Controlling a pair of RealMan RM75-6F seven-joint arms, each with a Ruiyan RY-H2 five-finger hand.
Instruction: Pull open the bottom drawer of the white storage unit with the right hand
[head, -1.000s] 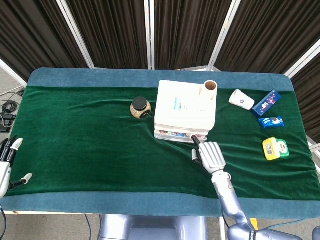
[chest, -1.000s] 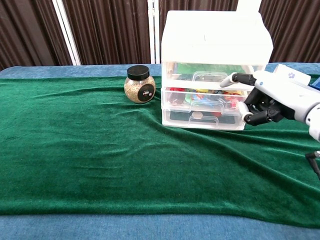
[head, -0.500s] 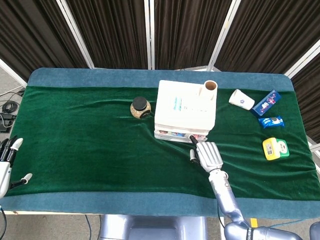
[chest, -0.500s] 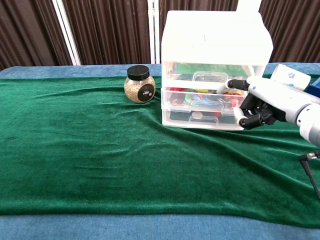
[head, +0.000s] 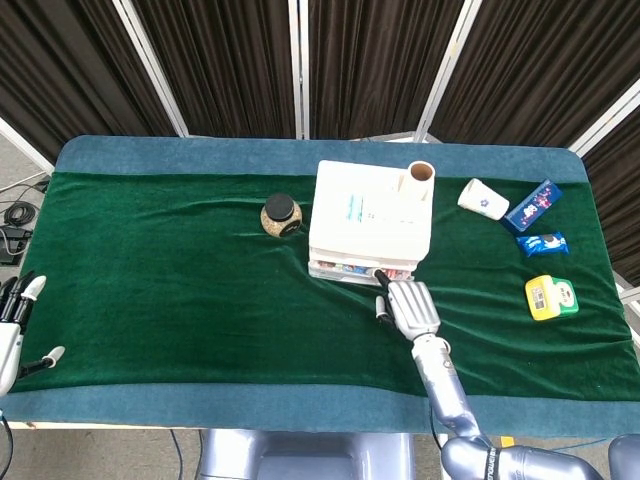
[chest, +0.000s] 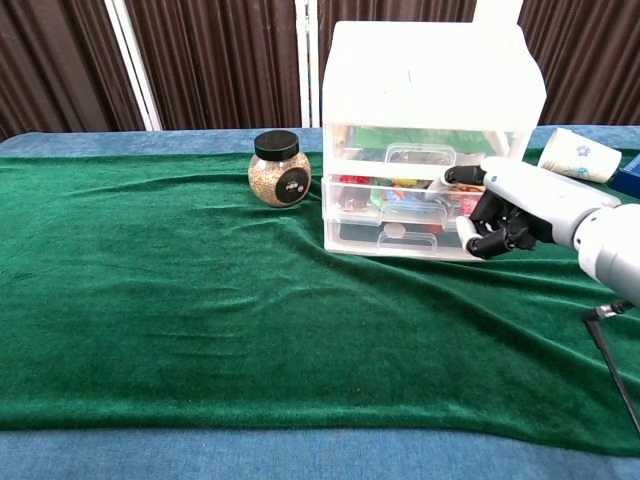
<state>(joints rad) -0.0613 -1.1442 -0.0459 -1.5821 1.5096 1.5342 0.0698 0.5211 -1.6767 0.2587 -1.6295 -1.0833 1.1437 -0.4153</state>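
1. The left hand's fingers (head: 28, 290) hang apart, holding nothing, off the counter's (head: 150, 260) left edge.
2. The white storage unit (chest: 430, 140) stands mid-counter; its bottom drawer (chest: 395, 235) looks closed.
3. The right hand (chest: 505, 205) hovers at the drawer fronts, fingers curled on nothing; next it must hook the bottom handle.

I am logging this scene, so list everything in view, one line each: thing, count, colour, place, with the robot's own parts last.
storage unit: 1, white, three drawers, table middle.
bottom drawer: 1, clear front, closed, lowest in the unit.
jar: 1, clear with black lid, left of the unit.
tube: 1, white with a brown inside, at the unit's back right corner.
paper cup: 1, white, on its side, right of the unit.
blue box: 1, far right.
blue packet: 1, nearer than the box.
yellow pack: 1, right edge.
table cloth: 1, green.
left hand: white and black, off the table's left edge, holding nothing.
right hand: white and black, fingers curled, at the drawer fronts' right side.
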